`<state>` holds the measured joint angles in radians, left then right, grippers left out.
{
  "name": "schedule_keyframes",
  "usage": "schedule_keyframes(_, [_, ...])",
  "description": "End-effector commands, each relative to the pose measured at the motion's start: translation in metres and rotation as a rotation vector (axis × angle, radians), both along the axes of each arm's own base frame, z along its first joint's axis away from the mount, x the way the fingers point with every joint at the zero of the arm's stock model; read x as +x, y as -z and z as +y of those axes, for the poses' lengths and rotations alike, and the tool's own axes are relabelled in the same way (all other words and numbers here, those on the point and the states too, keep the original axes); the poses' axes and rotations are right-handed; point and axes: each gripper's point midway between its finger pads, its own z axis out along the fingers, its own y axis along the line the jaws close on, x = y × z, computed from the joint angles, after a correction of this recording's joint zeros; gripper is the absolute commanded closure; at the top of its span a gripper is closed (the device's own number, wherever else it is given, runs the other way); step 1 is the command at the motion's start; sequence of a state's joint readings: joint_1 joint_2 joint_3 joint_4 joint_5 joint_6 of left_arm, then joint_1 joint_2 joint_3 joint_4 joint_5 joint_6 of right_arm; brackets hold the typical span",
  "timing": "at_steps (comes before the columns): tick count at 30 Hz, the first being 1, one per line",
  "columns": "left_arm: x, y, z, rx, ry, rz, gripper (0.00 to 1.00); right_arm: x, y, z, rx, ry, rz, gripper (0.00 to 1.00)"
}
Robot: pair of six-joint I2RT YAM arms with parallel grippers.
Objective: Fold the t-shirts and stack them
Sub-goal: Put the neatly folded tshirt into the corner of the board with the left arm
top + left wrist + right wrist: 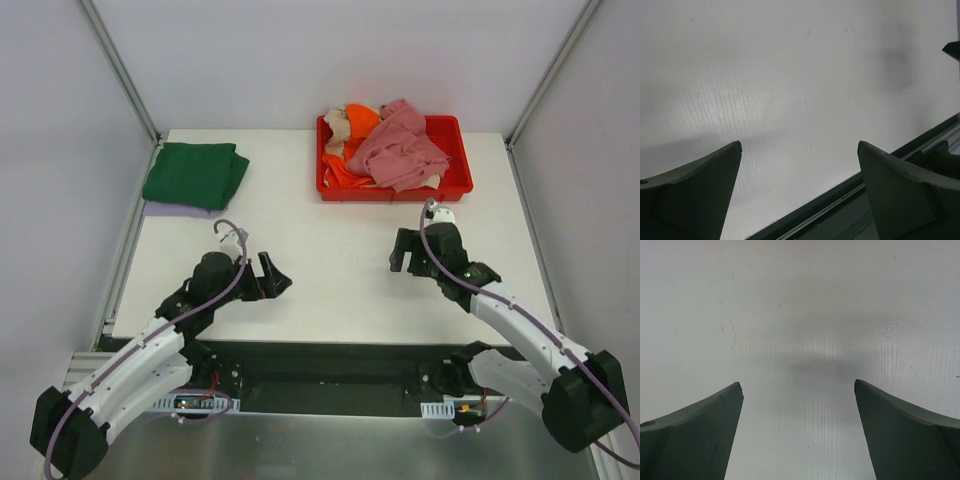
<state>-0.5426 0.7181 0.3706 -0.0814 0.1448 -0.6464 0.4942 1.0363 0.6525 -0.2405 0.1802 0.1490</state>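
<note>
A folded dark green t-shirt [196, 174] lies at the table's far left on top of a folded lavender one [172, 210], whose edge shows beneath it. A crumpled pink t-shirt [400, 150], an orange one [354, 124] and a beige one [336, 130] are heaped in the red tray [454, 128] at the back. My left gripper [272, 276] hovers open over the near left of the white table [330, 280], nothing between its fingers [700, 190]. My right gripper [404, 255] is open too, just in front of the tray, over bare table [800, 340].
The table's near edge with a dark metal rail [850, 200] runs under the left gripper. Grey frame posts [120, 70] and white walls close in the back and sides. Both arm bases [330, 385] sit at the near edge.
</note>
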Motion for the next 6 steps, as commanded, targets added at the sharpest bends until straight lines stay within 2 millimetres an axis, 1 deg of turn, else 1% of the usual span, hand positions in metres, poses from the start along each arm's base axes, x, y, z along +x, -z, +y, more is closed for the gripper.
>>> schedule_keyframes(1, [0.004,-0.008,0.005,-0.055,-0.071,-0.044,0.01,0.008,-0.035,0.012,0.197,0.050,-0.158,0.04])
schedule_keyframes(6, [0.009,-0.024,0.009,-0.018,-0.079,-0.077,0.01,0.000,-0.044,0.006,0.218,0.056,-0.200,0.04])
